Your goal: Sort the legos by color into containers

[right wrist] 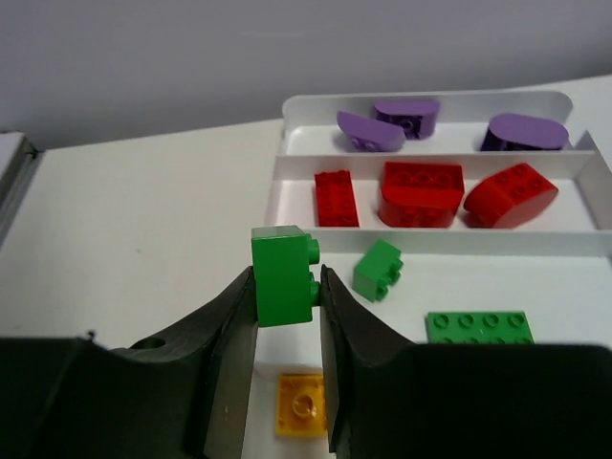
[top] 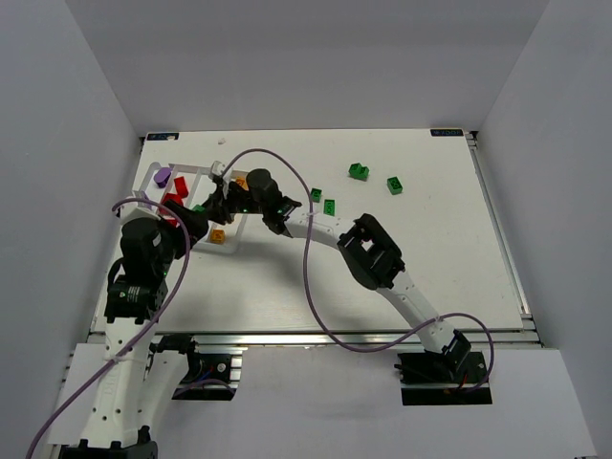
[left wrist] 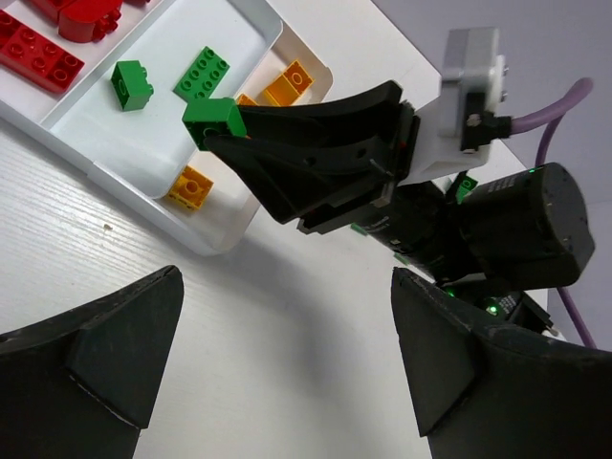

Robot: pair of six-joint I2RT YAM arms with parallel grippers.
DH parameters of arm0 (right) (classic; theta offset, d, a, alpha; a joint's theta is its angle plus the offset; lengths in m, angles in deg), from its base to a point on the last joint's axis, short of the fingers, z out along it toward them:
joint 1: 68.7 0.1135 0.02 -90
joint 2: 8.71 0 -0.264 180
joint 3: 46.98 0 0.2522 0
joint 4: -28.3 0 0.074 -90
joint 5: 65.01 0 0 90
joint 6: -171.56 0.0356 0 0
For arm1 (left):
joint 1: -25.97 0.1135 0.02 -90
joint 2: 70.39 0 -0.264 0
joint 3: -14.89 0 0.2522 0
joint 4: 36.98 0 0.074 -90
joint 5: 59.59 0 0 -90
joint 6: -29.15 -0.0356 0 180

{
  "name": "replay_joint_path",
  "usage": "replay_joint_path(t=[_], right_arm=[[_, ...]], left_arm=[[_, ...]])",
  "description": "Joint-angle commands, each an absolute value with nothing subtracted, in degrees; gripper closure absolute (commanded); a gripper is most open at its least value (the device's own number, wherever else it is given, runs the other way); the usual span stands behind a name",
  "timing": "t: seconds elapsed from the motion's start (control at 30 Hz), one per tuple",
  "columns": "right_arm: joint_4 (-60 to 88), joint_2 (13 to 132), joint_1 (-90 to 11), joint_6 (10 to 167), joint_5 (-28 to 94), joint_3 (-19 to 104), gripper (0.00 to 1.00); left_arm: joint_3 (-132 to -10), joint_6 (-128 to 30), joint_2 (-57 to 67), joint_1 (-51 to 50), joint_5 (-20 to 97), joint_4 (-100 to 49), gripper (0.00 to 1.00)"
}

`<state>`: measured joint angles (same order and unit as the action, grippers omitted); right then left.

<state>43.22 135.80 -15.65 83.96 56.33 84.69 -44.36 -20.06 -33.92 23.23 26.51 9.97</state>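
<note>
I've got the right gripper (right wrist: 287, 287) clamped on a green brick (right wrist: 283, 273), the green compartment (right wrist: 478, 277) just beyond its fingertips, ready, I reckon, to drop it in, while the left gripper (left wrist: 287, 339) hangs wide apart, empty.

Tray (right wrist: 459, 97): one was in view.
Compartments (right wrist: 292, 201): four were counted in it.
Purple legos (right wrist: 406, 115): three were counted.
Red legos (right wrist: 422, 191): three were counted in the right wrist view.
Green legos in tray (right wrist: 479, 327): two were counted.
Held green lego (right wrist: 284, 274): one was counted.
Loose green legos (top: 359, 171): four were counted outside the tray.
Orange-yellow legos (left wrist: 188, 187): two showed clearly; a possible third was mostly hidden.
Arms (top: 378, 253): two were in view.
</note>
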Motion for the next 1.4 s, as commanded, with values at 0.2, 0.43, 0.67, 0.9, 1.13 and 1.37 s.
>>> replay_joint_path(t=[0.2, 0.43, 0.67, 0.9, 1.13, 1.37], right_arm=[[52.85, 136.66, -14.04, 79.28, 47.41, 80.86, 0.74], [51.45, 140.87, -13.77, 78.58, 45.21, 85.06, 0.70], [50.48, 142.90, -13.51, 75.95, 45.82, 87.28, 0.54], [48.29, 142.38, -14.30, 75.67, 47.14, 88.51, 0.25], [54.52, 130.26, -17.99, 79.10, 53.89, 77.10, 0.10], [51.29, 119.09, -25.01, 78.22, 63.56, 65.48, 0.11]], left_arm=[[-49.76, -22.97, -30.31, 23.42, 28.21, 11.40, 0.02], [-50.02, -23.06, -31.19, 23.42, 28.56, 13.16, 0.02], [-50.11, -22.97, -31.54, 23.42, 28.74, 14.04, 0.02], [-49.76, -22.89, -30.49, 23.42, 30.32, 12.11, 0.02], [-48.88, -23.76, -30.57, 23.42, 34.89, 7.81, 0.08], [-46.94, -23.06, -27.77, 23.42, 42.18, -1.50, 0.28]])
